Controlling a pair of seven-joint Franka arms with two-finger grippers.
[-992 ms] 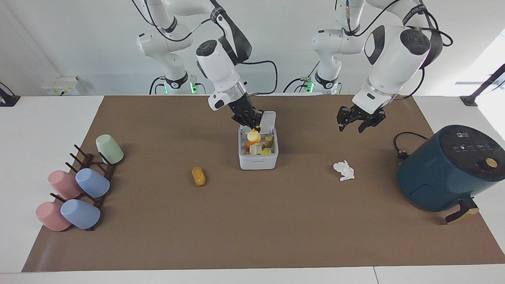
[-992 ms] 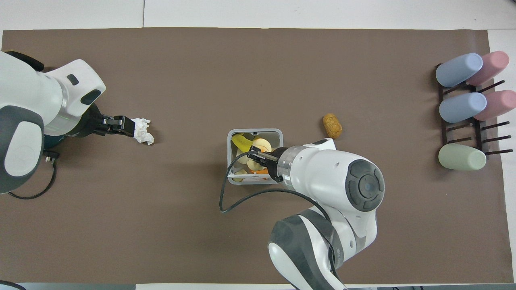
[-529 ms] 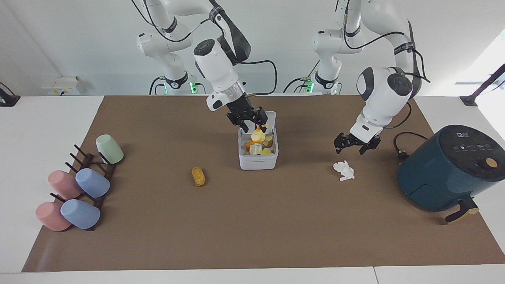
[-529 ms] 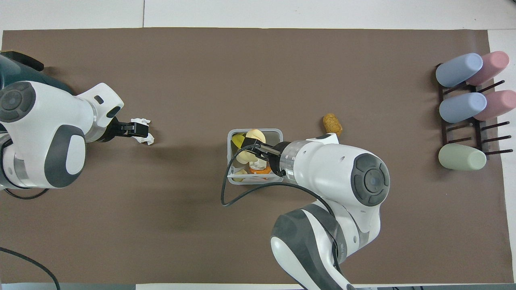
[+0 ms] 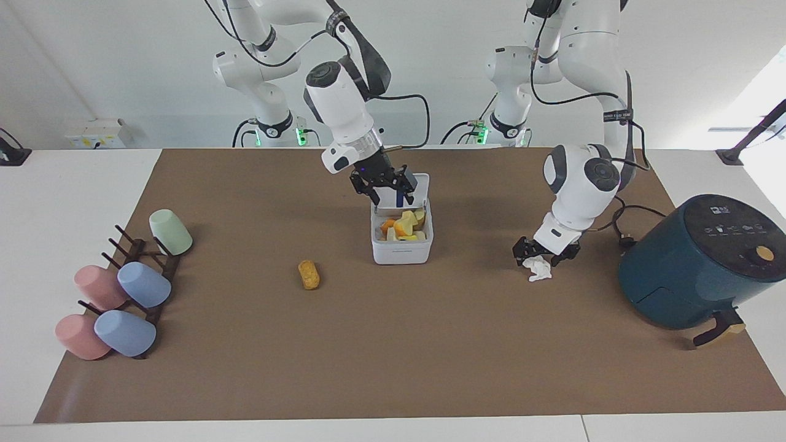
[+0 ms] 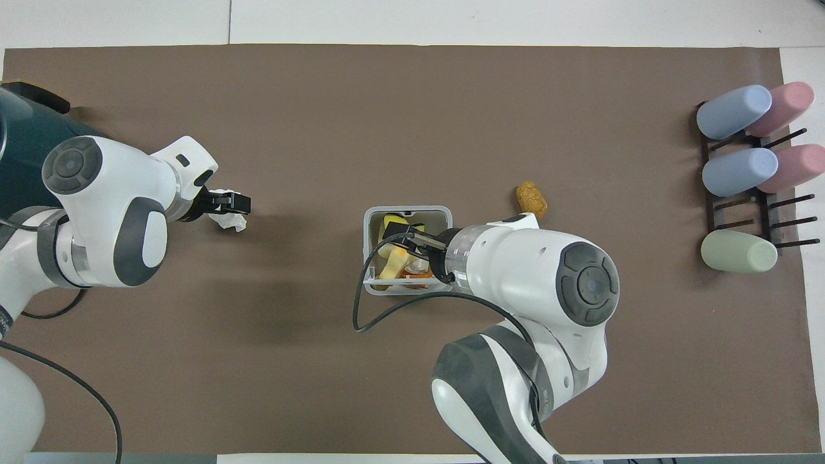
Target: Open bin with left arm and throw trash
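Brown matting carries the soft, light tissue [image 5: 539, 268], straddled by the unclenched left gripper [image 5: 544, 256]; the right gripper [image 5: 387, 187] is spread, empty, over the bin [image 5: 402, 252].

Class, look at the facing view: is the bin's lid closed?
No. The bin stands open, its lid tipped up and scraps visible inside.
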